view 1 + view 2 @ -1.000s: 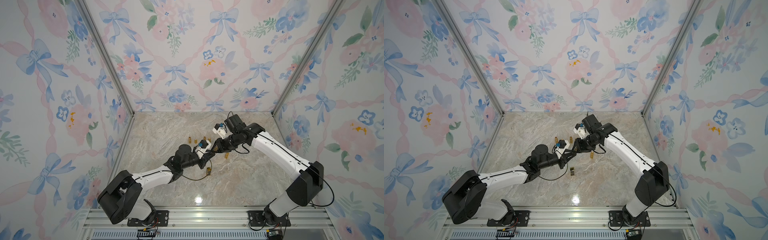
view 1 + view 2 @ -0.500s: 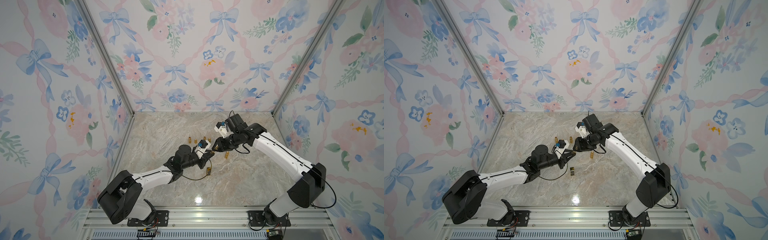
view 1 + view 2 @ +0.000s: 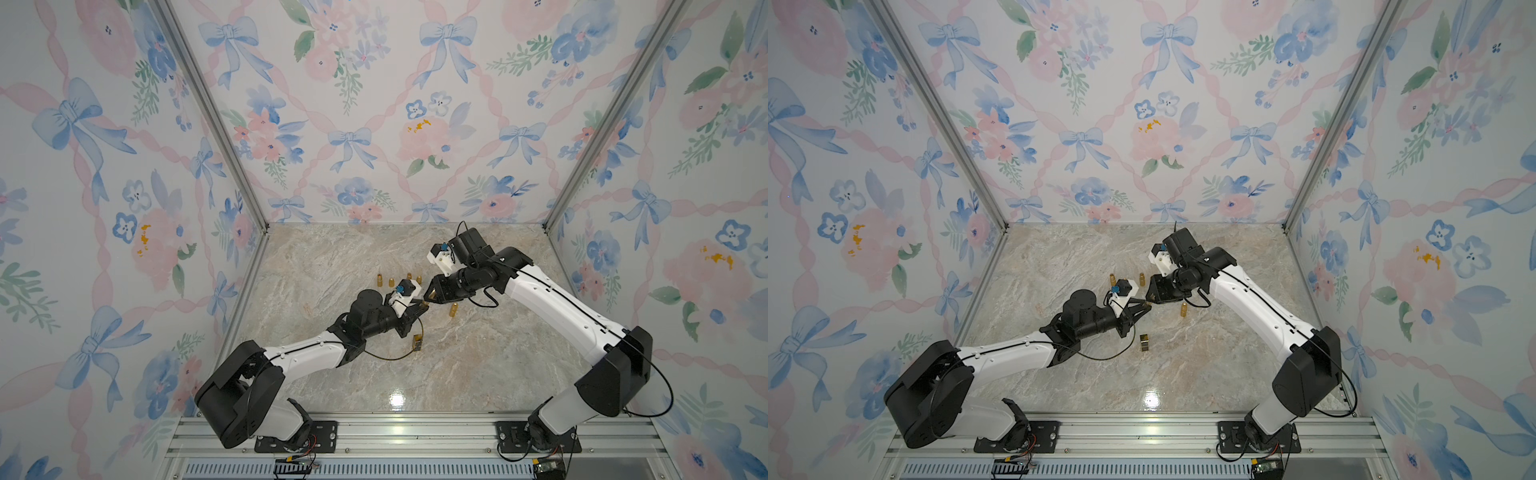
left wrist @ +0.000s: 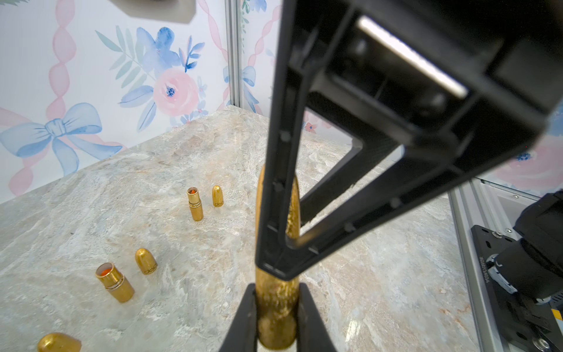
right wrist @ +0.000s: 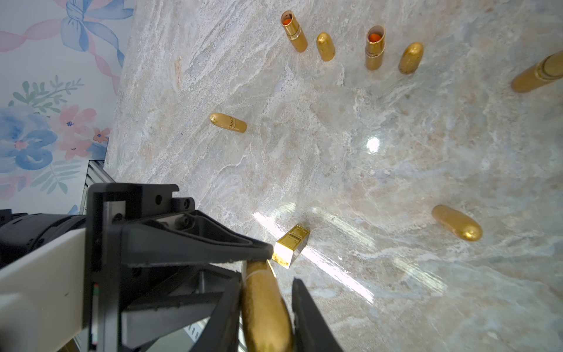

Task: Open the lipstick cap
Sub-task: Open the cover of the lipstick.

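Running straight between them, the lipstick (image 4: 275, 307) has its base pinched in the left jaws, its cap (image 5: 265, 311) flanked by the right jaws, grip uncertain.

Glossy marble-look floor (image 3: 478, 374), beige with grey veining. Three walls rise from the floor's edges: back wall (image 3: 374, 124) at the far edge, left wall (image 3: 104, 208) and right wall (image 3: 698, 187) at the sides. All carry the same wallpaper: blue bows, pink ribbon lattice, pink and blue flowers, green leaves. Aluminium posts (image 3: 215, 120) stand at the floor's two far corners. Slotted aluminium rail (image 3: 415, 430) runs along the floor's near edge. White light glare (image 3: 397, 400) sits on the floor just beside that rail.
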Controlling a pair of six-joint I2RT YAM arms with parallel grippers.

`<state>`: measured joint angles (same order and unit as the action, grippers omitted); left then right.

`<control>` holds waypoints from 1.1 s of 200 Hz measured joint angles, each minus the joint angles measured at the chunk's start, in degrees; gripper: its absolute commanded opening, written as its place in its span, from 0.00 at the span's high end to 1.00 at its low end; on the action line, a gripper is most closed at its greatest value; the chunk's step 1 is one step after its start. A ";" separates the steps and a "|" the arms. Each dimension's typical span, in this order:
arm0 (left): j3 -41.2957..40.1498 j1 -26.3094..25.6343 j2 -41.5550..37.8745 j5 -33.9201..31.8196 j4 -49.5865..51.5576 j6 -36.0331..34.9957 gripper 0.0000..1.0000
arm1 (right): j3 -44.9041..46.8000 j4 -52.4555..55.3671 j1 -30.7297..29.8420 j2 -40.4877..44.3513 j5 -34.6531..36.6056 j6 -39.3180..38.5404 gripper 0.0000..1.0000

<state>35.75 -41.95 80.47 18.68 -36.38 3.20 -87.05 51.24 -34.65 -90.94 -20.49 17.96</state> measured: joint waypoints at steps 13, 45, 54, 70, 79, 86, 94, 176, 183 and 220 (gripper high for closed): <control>0.00 0.00 0.00 -0.04 -0.02 0.00 1.00 | 0.00 -0.26 0.00 0.22 -0.02 0.04 0.74; 0.00 0.00 0.00 -0.26 -0.24 0.00 1.00 | 0.00 -0.74 0.00 0.61 -0.15 0.48 0.79; 0.00 0.00 0.00 -0.28 -0.42 0.00 1.00 | 0.00 -0.87 0.00 0.72 -0.24 0.46 0.80; 0.00 0.00 0.00 -0.37 -0.66 0.00 1.00 | 0.00 -0.92 0.00 0.87 -0.22 0.63 0.82; 0.00 0.00 0.00 -0.42 -0.81 0.00 1.00 | 0.00 -0.94 0.02 0.96 -0.22 0.63 0.82; 0.00 0.00 0.00 -0.42 -0.87 0.00 1.00 | 0.02 -0.96 0.09 1.05 -0.20 0.63 0.82; 0.00 -0.02 0.00 -0.42 -0.96 0.00 1.00 | 0.02 -0.94 0.13 1.16 -0.20 0.63 0.83; -1.20 -0.50 -0.81 -0.87 -4.09 -0.04 1.00 | 0.02 -0.46 1.49 2.75 -2.29 0.63 0.82; -1.20 -0.55 -0.81 -0.87 -4.17 -0.09 1.00 | 0.02 -0.44 1.64 2.89 -2.69 0.63 0.82; -1.88 -0.52 -0.83 -2.40 1.42 -0.66 1.00 | 0.02 -0.50 4.92 4.83 -2.08 0.68 0.82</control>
<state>33.87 -42.48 79.64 16.27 -34.96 2.55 -87.02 50.74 -29.74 -86.11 -22.57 18.63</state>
